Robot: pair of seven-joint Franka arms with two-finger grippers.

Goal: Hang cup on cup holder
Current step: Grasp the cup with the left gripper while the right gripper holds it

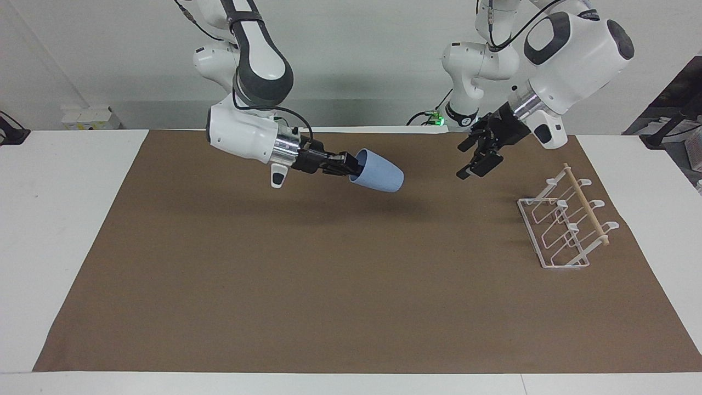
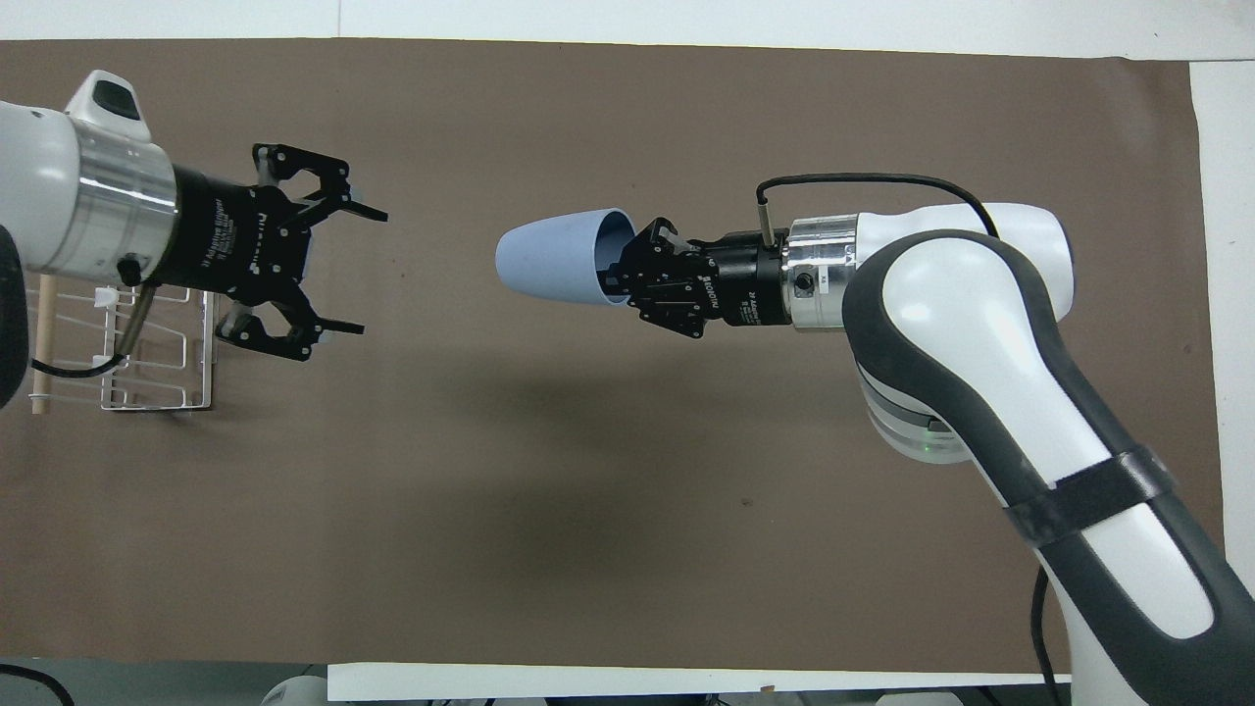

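My right gripper [image 1: 351,162] [image 2: 627,270] is shut on the rim of the light-blue cup [image 1: 379,173] [image 2: 552,258] and holds it on its side in the air over the middle of the brown mat, its closed bottom toward the left arm. My left gripper [image 1: 473,159] [image 2: 365,270] is open and empty, in the air a short way from the cup, its fingers pointing at it. The white wire cup holder [image 1: 565,225] [image 2: 162,338] with its wooden rod stands on the mat at the left arm's end, partly covered by the left arm in the overhead view.
The brown mat [image 1: 329,285] [image 2: 588,490] covers most of the white table [image 1: 49,219]. Nothing else lies on it.
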